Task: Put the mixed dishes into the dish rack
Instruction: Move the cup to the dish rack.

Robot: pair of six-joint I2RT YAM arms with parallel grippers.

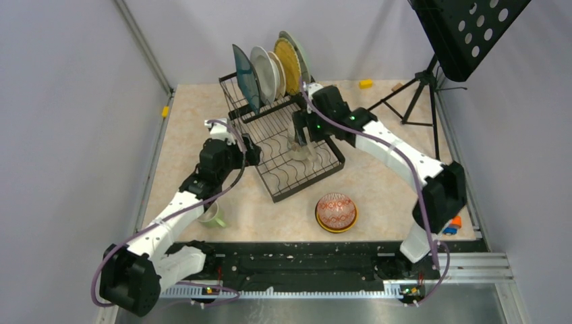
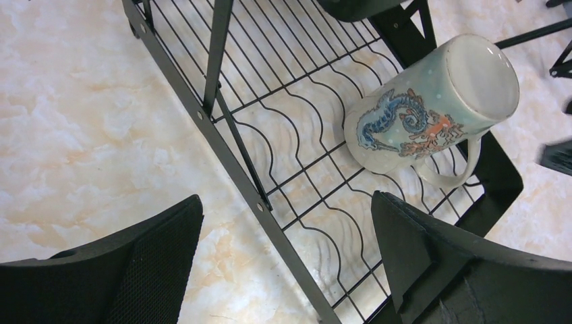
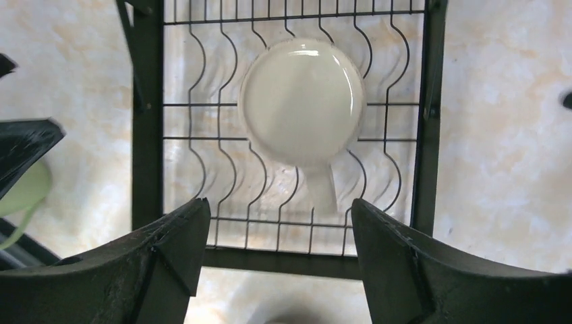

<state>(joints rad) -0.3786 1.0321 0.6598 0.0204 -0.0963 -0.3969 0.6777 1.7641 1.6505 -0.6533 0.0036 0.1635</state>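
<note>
Cream mug [image 2: 432, 101] upside down on flat tray of dish rack [image 1: 283, 177]. Right gripper [image 3: 278, 209] spread wide above mug, empty. Left gripper [image 2: 287, 202] wide too, empty, over rack's left rim.

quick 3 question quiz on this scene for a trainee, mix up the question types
1. True or false: a mug stands upside down in the flat tray of the dish rack.
2. Which dish is on the table to the left of the rack? A. green mug B. plate C. bowl
3. Fill in: the red-patterned bowl sits nested in a ____ bowl.

Key: 1 true; 2 A; 3 yellow
</note>
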